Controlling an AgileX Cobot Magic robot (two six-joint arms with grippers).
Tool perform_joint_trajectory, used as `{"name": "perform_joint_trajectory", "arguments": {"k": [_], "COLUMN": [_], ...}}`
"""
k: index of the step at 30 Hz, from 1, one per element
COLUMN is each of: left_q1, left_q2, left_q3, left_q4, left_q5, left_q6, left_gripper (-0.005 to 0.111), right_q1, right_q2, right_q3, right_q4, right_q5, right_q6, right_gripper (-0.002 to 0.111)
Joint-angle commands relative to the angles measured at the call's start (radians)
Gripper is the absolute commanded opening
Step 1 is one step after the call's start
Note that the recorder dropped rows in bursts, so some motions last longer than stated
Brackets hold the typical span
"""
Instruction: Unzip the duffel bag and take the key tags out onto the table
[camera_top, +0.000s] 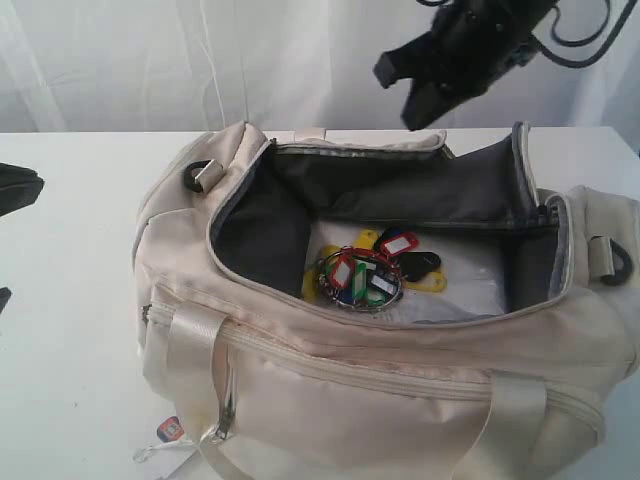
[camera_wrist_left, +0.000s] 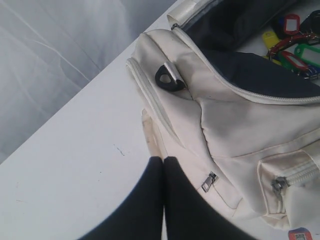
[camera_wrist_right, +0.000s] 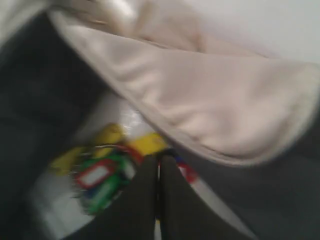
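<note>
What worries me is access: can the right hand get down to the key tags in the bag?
Probably yes: the duffel bag gapes open, the key tags lie uncovered inside, and the right hand hangs above the opening, though shut.

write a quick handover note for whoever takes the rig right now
Left gripper: shut, empty, over the table beside one end of the duffel bag.
Right gripper: shut, nothing seen in it, up above the open bag and aimed down at the key tags.
Done: the main zip is open and the grey lining shows.
Key tags: lying in a bunch on the bag's floor, not lifted.
Left to do: open the right gripper, go down into the bag, take the bunch and set it on the table.
</note>
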Motion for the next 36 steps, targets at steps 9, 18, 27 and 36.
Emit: {"name": "perform_joint_trajectory", "arguments": {"k": [9, 18, 27, 36], "left_q1": [-0.006, -0.006, -0.006, -0.006], "left_q2": [-0.007, -0.007, -0.007, -0.007], "left_q3": [0.005, 0.005, 0.005, 0.005], "left_q4": [-0.011, -0.011, -0.015, -0.017], "left_q5": [-0.005, -0.005, -0.005, -0.005], "left_q6": [-0.01, -0.01, -0.01, -0.01], "left_gripper": [0.0, 0.0, 0.0, 0.0], "right_q1": [0.12, 0.12, 0.12, 0.12], "right_q2": [0.068, 0.187, 0.242, 0.19], "right_q3": [0.052, 0.052, 0.052, 0.044], "right_q4": [0.062, -0.269, -0.246, -0.247], "right_q5": [0.008, -0.279, -0.829, -0.887], "right_q6": [-0.101, 0.052, 0.144, 0.144], "right_gripper": [0.0, 0.0, 0.0, 0.0]}}
